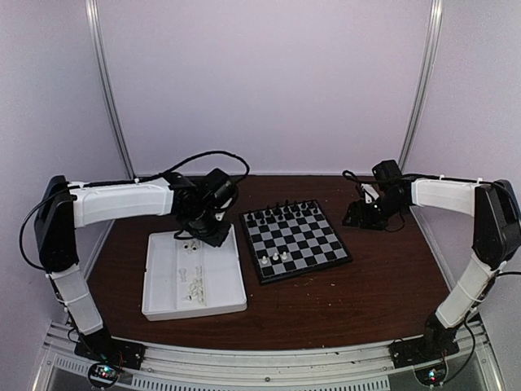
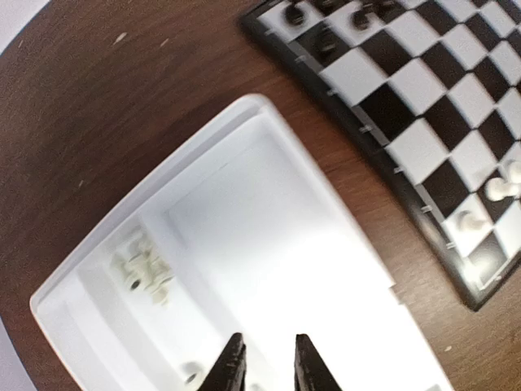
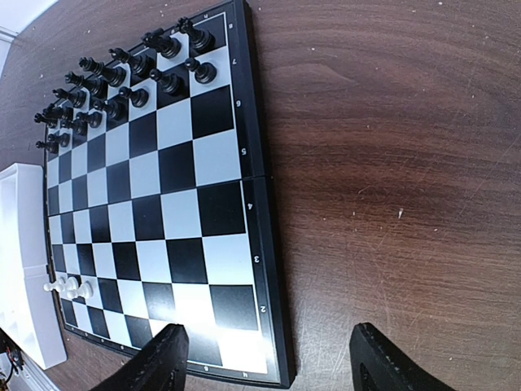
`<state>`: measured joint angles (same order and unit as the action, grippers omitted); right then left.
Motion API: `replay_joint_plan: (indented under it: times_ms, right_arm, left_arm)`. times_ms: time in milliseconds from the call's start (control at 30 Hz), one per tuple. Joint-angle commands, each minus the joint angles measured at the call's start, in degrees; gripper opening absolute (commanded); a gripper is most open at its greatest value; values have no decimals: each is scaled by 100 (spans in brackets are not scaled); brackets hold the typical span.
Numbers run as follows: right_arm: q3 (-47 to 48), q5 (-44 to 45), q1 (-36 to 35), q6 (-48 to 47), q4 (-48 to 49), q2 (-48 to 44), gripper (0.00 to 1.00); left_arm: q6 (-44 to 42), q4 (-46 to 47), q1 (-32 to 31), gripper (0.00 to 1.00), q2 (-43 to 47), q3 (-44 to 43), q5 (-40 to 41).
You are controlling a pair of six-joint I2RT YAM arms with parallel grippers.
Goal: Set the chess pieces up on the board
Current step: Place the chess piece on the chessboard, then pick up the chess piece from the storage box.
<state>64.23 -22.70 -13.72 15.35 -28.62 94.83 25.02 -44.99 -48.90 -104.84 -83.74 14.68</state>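
- 1 board: small, square, black/pale chequers, black rim w/ numerals along one side; lay flat mid-table, just right of the tray.
- white chess pieces on board: 3, upright, close together nr the near-left corner.
- more white pcs in tray: a loose cluster in a narrow side compartment, plus a few singles (exact no. unreadable, too small).
- black chessmen: two rows along board's far edge, approx 16.
- left gripper: above tray, fingers a narrow gap apart, nothing seen between them.
- right gripper: fingers spread wide, empty, over the table right of the board.
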Motion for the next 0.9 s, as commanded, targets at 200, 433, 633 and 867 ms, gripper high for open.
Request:
replay_joint_plan:
  times_ms: [200, 433, 633, 867]
  right_arm:
    - [53, -36, 36, -14, 38, -141, 71]
    - [48, -45, 36, 45, 84, -195, 71]
    - [55, -57, 36, 55, 76, -262, 71]
    - [12, -124, 36, 74, 111, -310, 71]
  left_arm:
    - [1211, -350, 704, 21, 1056, 1436, 340]
    - [1585, -244, 707, 21, 1310, 2017, -14]
    - [2202, -198, 707, 21, 1313, 2255, -146]
    - [2768, 262, 707, 21, 1097, 2578, -273]
